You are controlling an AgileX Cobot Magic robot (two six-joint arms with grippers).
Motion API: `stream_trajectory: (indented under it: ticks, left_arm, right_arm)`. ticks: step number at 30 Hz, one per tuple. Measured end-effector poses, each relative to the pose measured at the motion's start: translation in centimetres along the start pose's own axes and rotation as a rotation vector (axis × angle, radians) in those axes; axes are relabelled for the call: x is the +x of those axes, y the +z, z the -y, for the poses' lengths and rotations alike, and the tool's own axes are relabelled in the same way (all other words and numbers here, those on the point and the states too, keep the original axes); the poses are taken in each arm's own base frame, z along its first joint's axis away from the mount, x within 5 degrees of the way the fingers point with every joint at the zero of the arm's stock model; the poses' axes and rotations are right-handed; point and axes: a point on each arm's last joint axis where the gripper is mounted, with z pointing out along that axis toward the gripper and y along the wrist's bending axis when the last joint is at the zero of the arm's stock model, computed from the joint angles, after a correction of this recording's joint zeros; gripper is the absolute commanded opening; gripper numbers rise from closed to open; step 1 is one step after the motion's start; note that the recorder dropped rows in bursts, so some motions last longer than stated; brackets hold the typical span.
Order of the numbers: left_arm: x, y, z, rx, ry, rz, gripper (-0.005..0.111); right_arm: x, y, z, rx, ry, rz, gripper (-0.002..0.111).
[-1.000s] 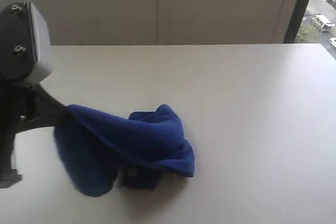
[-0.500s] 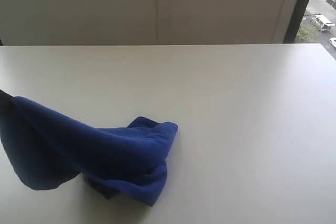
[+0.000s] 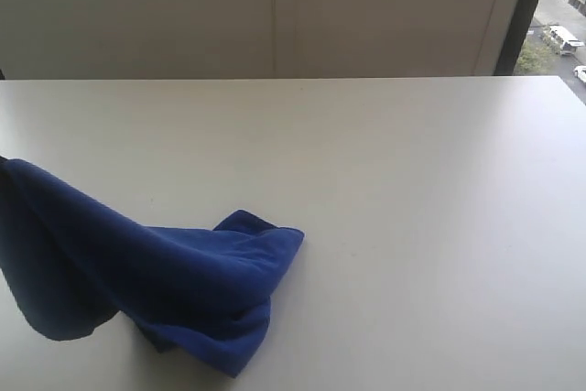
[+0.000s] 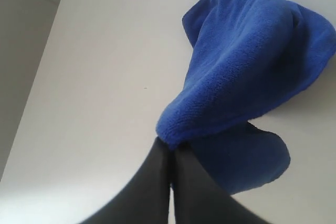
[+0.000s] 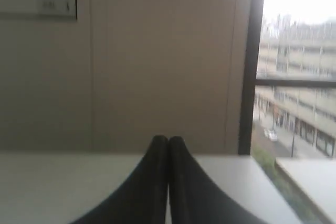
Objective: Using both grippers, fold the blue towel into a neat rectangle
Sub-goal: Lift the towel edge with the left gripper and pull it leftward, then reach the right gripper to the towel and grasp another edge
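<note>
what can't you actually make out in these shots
- The left claw: outside the exterior view; only its wrist view shows it, shut on the blue towel.
- The blue towel: cut off by the exterior view's left edge; its own folds hide the lower layers.
- The right claw: outside the exterior view; its wrist view faces the wall, never the towel.

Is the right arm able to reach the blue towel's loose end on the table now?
Probably yes: nothing lies on the table right of the blue towel. However, the right gripper is shut and faces the wall, so it must turn and open first.
</note>
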Motion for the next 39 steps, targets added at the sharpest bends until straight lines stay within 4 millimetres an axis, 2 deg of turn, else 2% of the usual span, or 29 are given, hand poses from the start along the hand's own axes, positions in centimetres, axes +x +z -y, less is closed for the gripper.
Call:
stream_trajectory:
  ticks: [3,5,7,10,13,15,18,22,25,28,32,34,36,39]
  left_arm:
    - [0.0,0.0,0.0,0.000,0.000,0.000,0.000]
    - [0.0,0.0,0.0,0.000,0.000,0.000,0.000]
    - [0.0,0.0,0.0,0.000,0.000,0.000,0.000]
    - [0.0,0.0,0.0,0.000,0.000,0.000,0.000]
    - [0.0,0.0,0.0,0.001,-0.001,0.001,0.000]
    - [0.0,0.0,0.0,0.001,-0.001,0.001,0.000]
    - [0.0,0.0,0.0,-0.001,-0.001,0.003,0.000]
    - [0.1,0.6,0.2,-0.016,-0.001,0.024,0.000]
    - [0.4,1.3,0.6,-0.018,0.001,0.029,0.000]
    - [0.6,1.7,0.9,-0.018,0.003,0.031,0.000]
    - [0.5,1.8,0.8,-0.031,0.003,0.045,0.000]
    - [0.5,1.7,0.8,-0.037,0.003,0.052,0.000]
    - [0.5,1.7,0.7,-0.043,0.002,0.058,0.000]
    - [0.4,1.6,0.7,-0.053,0.002,0.069,0.000]
  right_arm:
    - [-2.1,-0.2,0.1,0.002,0.041,0.229,0.000]
    - [-3.0,-0.5,0.1,-0.022,0.183,0.340,0.000]
    - [-3.0,-0.5,0.1,-0.053,0.371,0.337,0.000]
    - [-1.5,0.1,0.0,-0.035,0.525,0.115,0.000]
    - [0.5,1.2,-0.2,0.022,0.570,-0.153,0.000]
    - [0.9,2.0,-0.4,0.025,0.572,-0.290,0.000]
    - [0.7,4.1,-1.5,-0.041,0.486,-0.491,0.000]
    - [0.5,7.4,-5.1,-0.259,0.255,-0.766,0.000]
    - [0.9,9.2,-9.5,-0.499,0.040,-0.917,0.000]
    - [2.4,9.4,-13.9,-0.718,-0.146,-0.968,0.000]
    - [4.9,8.2,-18.4,-0.895,-0.249,-0.943,0.001]
    - [5.9,7.4,-19.8,-0.951,-0.282,-0.935,0.007]
    - [6.8,6.6,-21.0,-1.006,-0.321,-0.922,0.019]
    - [7.4,5.6,-22.4,-1.083,-0.360,-0.852,0.043]
